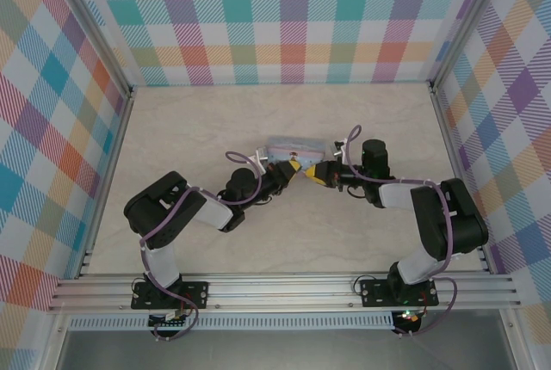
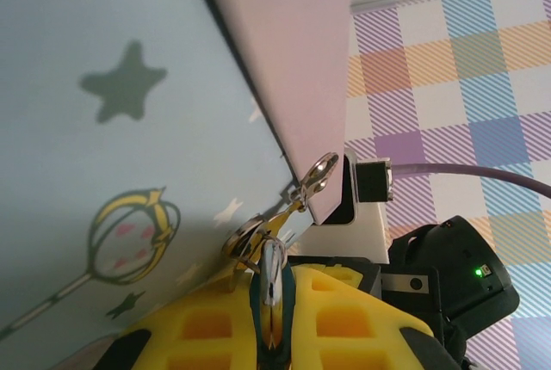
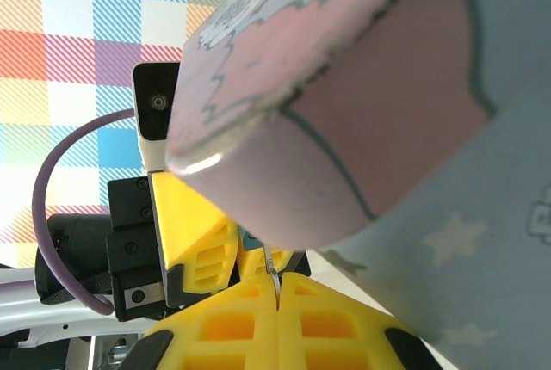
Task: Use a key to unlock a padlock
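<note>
The blue padlock [image 2: 274,294] is pinched between my left gripper's [image 2: 275,274] yellow fingers, its silver face toward the camera. Its thin shackle runs up into the metal rings [image 2: 247,241] of the hasp on the pale-blue cartoon tin [image 2: 112,129]. My right gripper [image 3: 277,284] is shut on the key [image 3: 271,267], a thin metal sliver sticking up from its fingertips toward a bit of blue padlock [image 3: 250,241]. From above, the left gripper [image 1: 291,169] and right gripper [image 1: 317,172] meet tip to tip at the tin's [image 1: 297,145] near edge.
The tin's pink side [image 3: 344,103] hangs close over the right gripper's fingers. The left gripper's yellow fingers [image 3: 200,237] sit just left of the key. Checked walls [image 1: 293,17] close in the marble table [image 1: 207,129] on three sides.
</note>
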